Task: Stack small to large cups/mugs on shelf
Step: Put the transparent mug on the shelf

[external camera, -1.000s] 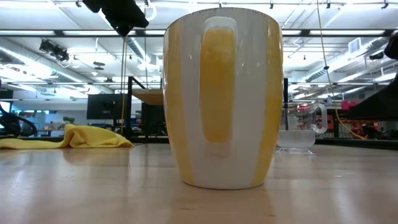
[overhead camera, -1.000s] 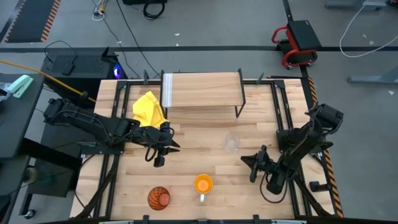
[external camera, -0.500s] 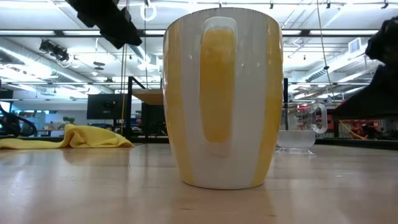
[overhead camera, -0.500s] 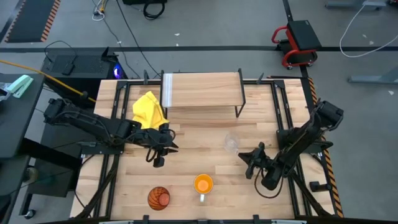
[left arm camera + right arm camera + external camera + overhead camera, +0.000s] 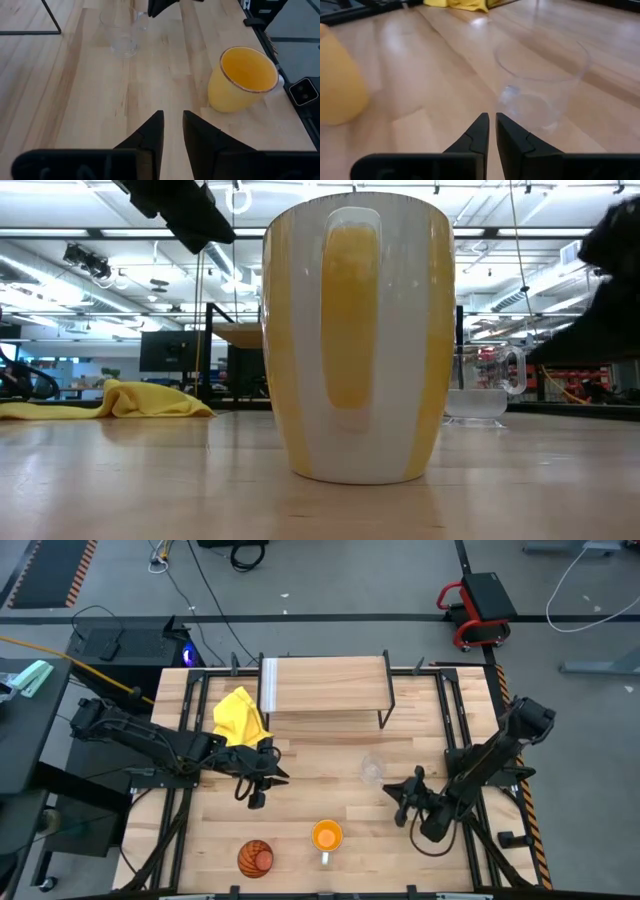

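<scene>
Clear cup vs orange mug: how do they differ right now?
The clear cup is see-through with a clear handle; the orange mug is opaque with a white handle. The clear cup stands mid-table, nearer the shelf; the orange mug sits near the front edge. Both stand upright on the table, ungripped.

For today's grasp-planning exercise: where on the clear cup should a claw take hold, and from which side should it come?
Grip the clear cup across its rim, one finger inside and one outside the wall, coming from above. It stands upright, mouth open, with a clear handle and bare table around it. The right claw is nearest and looks best placed, though its fingers would need to open first.
</scene>
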